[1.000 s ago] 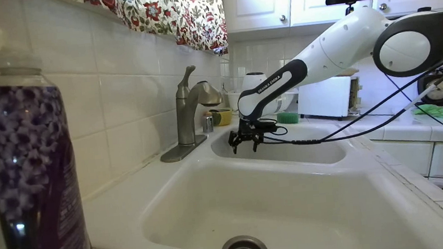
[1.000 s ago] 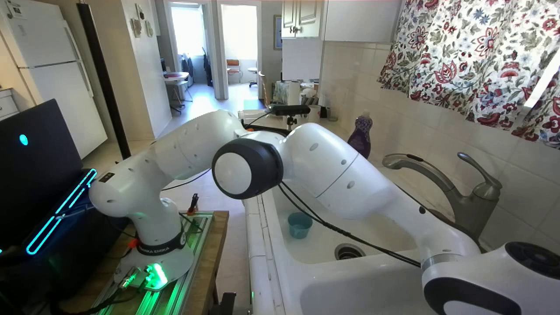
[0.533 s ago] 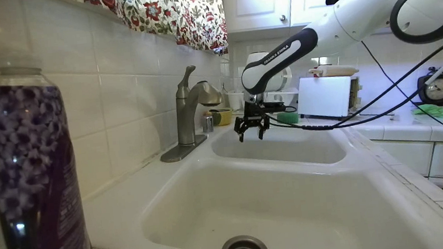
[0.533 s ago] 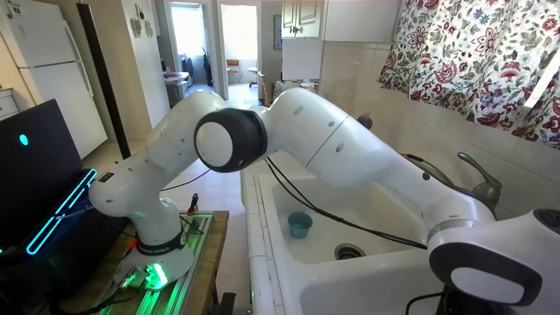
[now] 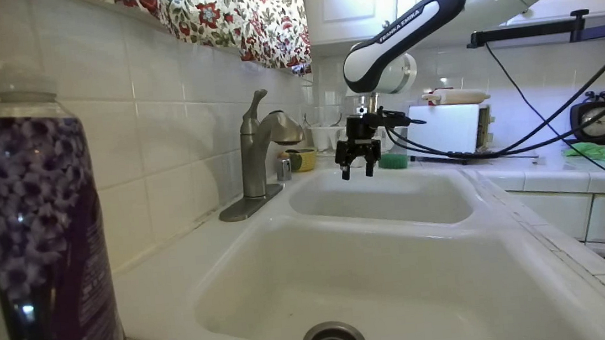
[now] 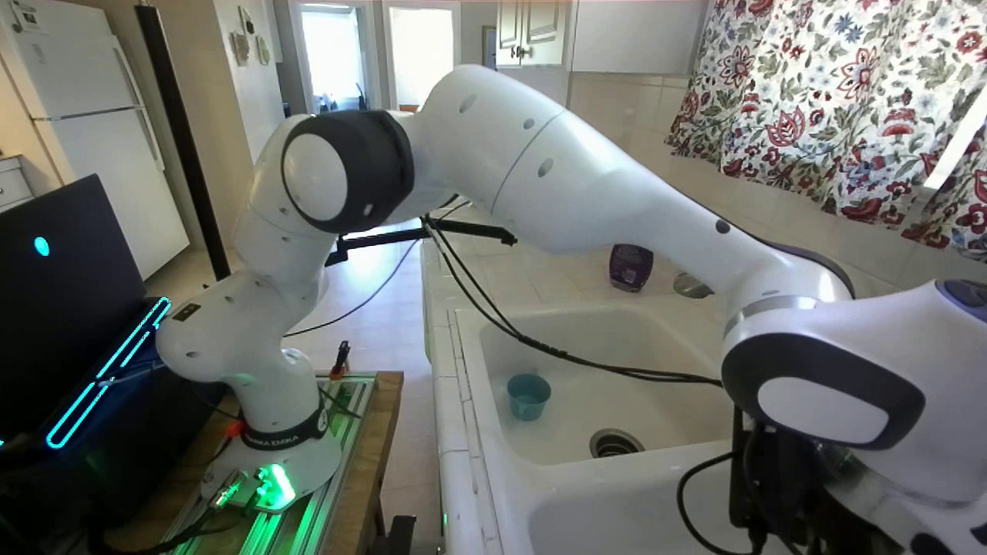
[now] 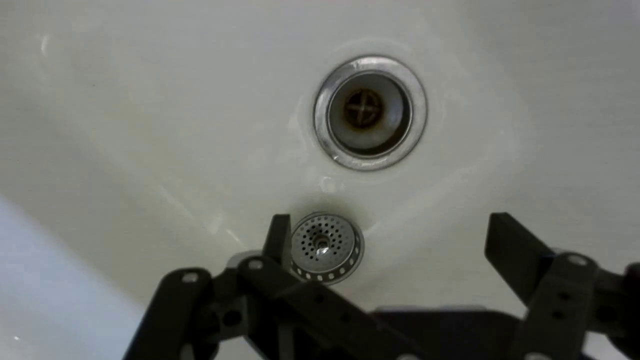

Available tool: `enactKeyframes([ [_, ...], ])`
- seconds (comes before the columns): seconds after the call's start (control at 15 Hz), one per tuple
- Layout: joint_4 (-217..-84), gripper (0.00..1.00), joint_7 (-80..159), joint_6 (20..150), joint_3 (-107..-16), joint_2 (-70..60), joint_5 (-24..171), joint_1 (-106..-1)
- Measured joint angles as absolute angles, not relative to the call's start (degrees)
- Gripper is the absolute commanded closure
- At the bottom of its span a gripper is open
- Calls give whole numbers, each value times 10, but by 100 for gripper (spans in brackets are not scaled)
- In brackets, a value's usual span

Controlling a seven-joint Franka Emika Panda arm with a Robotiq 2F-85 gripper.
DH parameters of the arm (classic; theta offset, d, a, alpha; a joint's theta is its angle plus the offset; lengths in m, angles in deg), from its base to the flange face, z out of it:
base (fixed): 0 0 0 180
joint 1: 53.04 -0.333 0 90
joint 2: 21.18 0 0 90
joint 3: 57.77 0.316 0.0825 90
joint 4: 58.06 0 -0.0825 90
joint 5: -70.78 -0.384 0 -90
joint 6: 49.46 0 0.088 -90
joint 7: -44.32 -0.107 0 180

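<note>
My black gripper (image 5: 358, 170) hangs open and empty above the far sink basin (image 5: 389, 206), fingers pointing down. In the wrist view its fingers (image 7: 392, 235) are wide apart with nothing between them touching. A round metal sink strainer (image 7: 325, 245) with small holes lies in the basin, partly hidden behind one finger and well below it. An open drain (image 7: 367, 112) with a metal ring shows beside the strainer. In an exterior view the arm's wrist (image 6: 833, 393) is over the nearer basin (image 6: 632, 501), and the fingertips are out of view.
A faucet (image 5: 252, 158) stands behind the sink. A purple bottle (image 5: 49, 244) is on the counter, also in an exterior view (image 6: 631, 267). A teal cup (image 6: 529, 397) is in the neighbouring basin. A green brush (image 5: 393, 161), yellow sponge holder (image 5: 306, 159) and white toaster (image 5: 440, 131) stand beyond the sink. Cables (image 6: 570, 356) hang from the arm.
The arm has risen and drawn back. My open gripper has moved up out of the far basin and away from the faucet. The elbow stands higher.
</note>
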State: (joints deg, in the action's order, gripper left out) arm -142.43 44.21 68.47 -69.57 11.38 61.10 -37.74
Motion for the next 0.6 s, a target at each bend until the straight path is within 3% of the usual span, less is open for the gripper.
enactKeyframes([
  [0.6, -1580, 0, 486, 665, -690, -43, 617, -378],
])
